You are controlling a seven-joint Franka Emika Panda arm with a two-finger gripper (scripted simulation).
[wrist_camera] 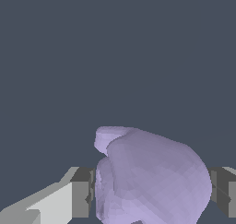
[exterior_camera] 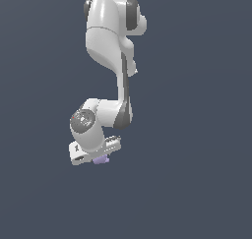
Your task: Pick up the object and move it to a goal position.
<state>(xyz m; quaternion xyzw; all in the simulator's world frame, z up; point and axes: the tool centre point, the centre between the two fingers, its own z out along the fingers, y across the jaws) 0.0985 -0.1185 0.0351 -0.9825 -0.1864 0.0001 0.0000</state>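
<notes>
The gripper (wrist_camera: 152, 191) was seen in the wrist view with one grey finger pad (wrist_camera: 83, 193) on each side of the lavender object (wrist_camera: 152, 177). One pad was pressed against the blob's side; the other pad (wrist_camera: 223, 191) lay at its opposite edge, where contact looked likely but could not be confirmed, as that finger was cut off by the picture's border. The fingers were thus closed in on the object, which filled the gap between them. The object's surface was shown as pale purple and lumpy, with a rounded bump standing out from the main mass.

In the exterior view, the gripper (exterior_camera: 98, 159) was found beneath the white hand of the arm (exterior_camera: 110, 46), and only a small part of the object (exterior_camera: 102, 160) was visible, peeking out under the hand's lower edge. The fingers themselves could not be made out there. The hand was tilted slightly, its end on the exterior view's right being raised. Above it, a round grey-faced wrist joint (exterior_camera: 82, 121) was seen, and from there the white links were carried up to the top of the picture. Everything was set against a plain dark blue-grey background (exterior_camera: 197, 134).
</notes>
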